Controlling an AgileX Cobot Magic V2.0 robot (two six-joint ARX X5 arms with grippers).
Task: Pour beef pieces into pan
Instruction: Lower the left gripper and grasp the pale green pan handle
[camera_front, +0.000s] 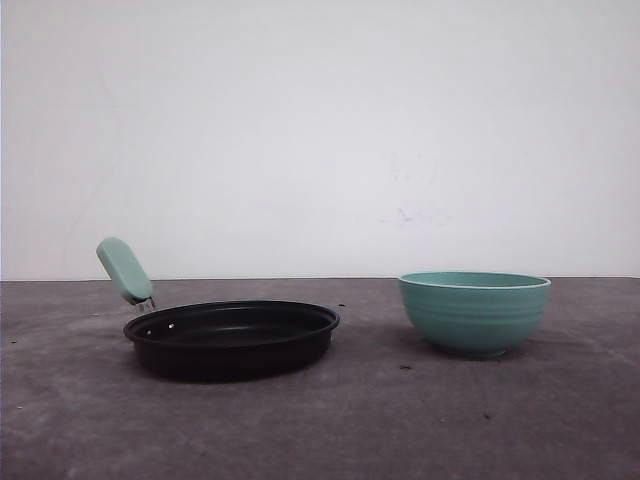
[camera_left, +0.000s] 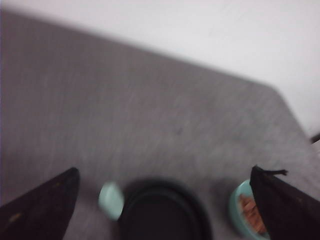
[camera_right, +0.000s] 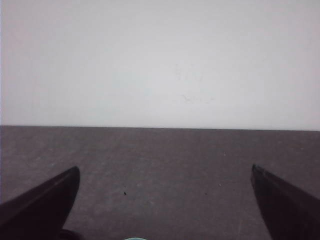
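Left wrist view, blurred: left gripper has its jaws spread wide, both dark fingers at the frame edges, nothing between them. It hangs above the table, clear of everything, looking down at an angle. Between the fingers sits the pan, black and round, interior looks bare as far as the blur allows. Its mint-green handle sticks out on one side. Just beside the other finger is the teal bowl, partly hidden by that finger; the beef pieces show inside it as a reddish-orange heap.

Right wrist view: right gripper also spread wide, dark fingers far apart, holding nothing. Camera looks almost level across the grey table toward the white wall, so this arm sits low and roughly horizontal. A sliver of pale teal rim shows at the frame edge between the fingers; can't tell which item it is.

Front view: pan on the robot's left half of the table, handle angled up and away to the left on a thin metal neck. Bowl on the right, upright, ribbed outside, well apart from the pan. Bowl contents hidden from this angle. A few dark specks lie on the table near the bowl.
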